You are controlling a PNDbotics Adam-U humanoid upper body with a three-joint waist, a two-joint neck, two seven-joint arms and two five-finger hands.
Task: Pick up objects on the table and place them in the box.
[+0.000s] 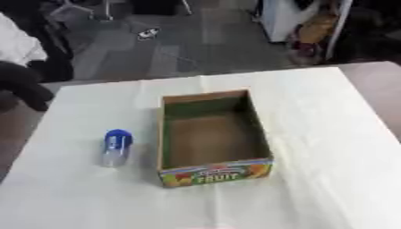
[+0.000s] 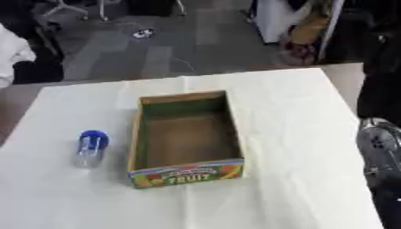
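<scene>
Covering nearly the whole lower part of both views, the counter [image 1: 329, 147] is draped in a white cloth with faint fold lines. A grey floor with chair legs and clutter lies beyond its far edge.

Next in size is the cardboard box [image 1: 213, 134], standing open-topped near the middle of the counter, its long axis running from near to far. Its inside walls are green at the far end and brown on the floor, and nothing lies in it. The near end wall carries a printed fruit picture with the word FRUIT.

At the right edge of the right eye view, part of the robot's right arm [image 2: 381, 147] comes in: a black upper section and, below it, a silver rounded joint over the counter's right border. The right hand itself is not seen, so whether its fingers are apart or together cannot be told. At the left edge of the left eye view a dark rounded shape [image 1: 23, 87] hangs over the counter's far left corner; it may be the left arm or hand, but the fingers cannot be made out.

Smallest is the bottle [image 1: 116, 147], clear with a blue cap, lying on its side on the cloth just left of the box and not touching it. Its long axis runs nearly parallel to the box's long side, with the cap pointing away from the robot. It lies well apart from the right arm, with the box between them, and nearer to the dark shape at the left, though still apart from it.
</scene>
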